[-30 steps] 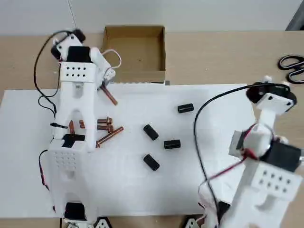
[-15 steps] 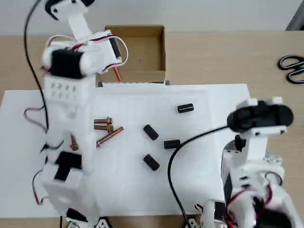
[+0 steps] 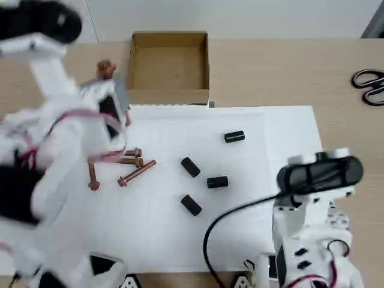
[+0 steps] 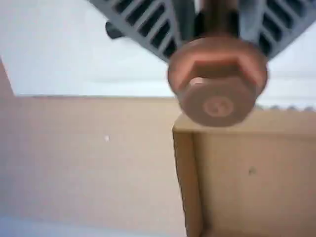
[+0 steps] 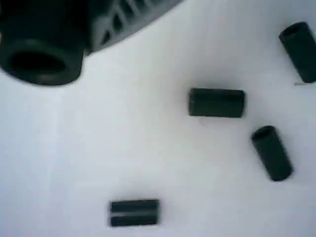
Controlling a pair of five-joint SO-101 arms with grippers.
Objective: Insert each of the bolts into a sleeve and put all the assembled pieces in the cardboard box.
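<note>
Toward the worktop's (image 3: 270, 72) near right corner, the right hand (image 5: 59, 29) grips a black sleeve (image 5: 42, 59). Four loose sleeves (image 3: 217, 182) and some bolts (image 3: 137, 173) lie on the white sheet (image 3: 270, 156). Farther back, the left hand (image 4: 217, 19) holds one bolt (image 4: 217, 84) up beside the cardboard box (image 3: 170, 95) at the far edge.

Copper bolt (image 4: 217, 84) head-on, clamped between grey ribbed fingers (image 4: 143, 22), before the cardboard box (image 4: 190, 182) corner and tan tabletop (image 4: 89, 158).

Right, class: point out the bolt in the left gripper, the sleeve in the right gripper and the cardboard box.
bolt (image 4: 217, 84): left wrist view, on its hexagonal head.
sleeve (image 5: 42, 61): right wrist view, on its open end.
cardboard box (image 3: 168, 96): high view, on its near wall.
</note>
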